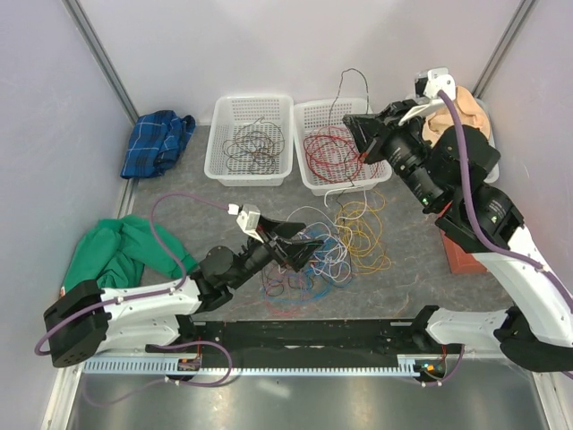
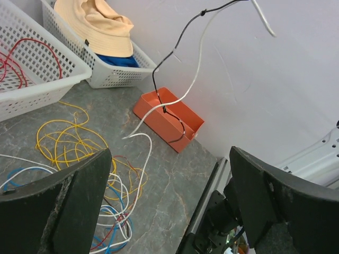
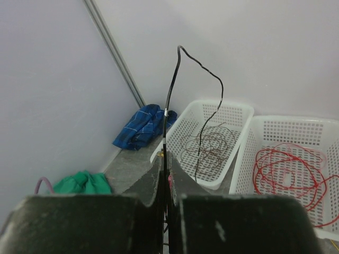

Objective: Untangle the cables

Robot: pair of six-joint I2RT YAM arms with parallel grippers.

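Note:
A loose tangle of cables (image 1: 333,244) in yellow, white, blue and red lies on the grey table. My left gripper (image 1: 311,253) hovers over its left side, open, with nothing between the fingers (image 2: 63,206); yellow loops (image 2: 69,142) show beside them. My right gripper (image 1: 356,136) is raised over the basket of red cable (image 1: 327,148). It is shut on a thin dark cable (image 3: 168,100) that arcs upward and drops back down. From the left wrist this dark cable (image 2: 177,42) hangs beside a white one (image 2: 197,69).
A white basket (image 1: 215,152) holds brown cable, a second one (image 1: 303,161) red cable, and a third holds a tan hat (image 2: 98,24). An orange box (image 1: 466,258) sits right of the tangle. Blue cloth (image 1: 157,141) and green cloth (image 1: 121,251) lie at the left.

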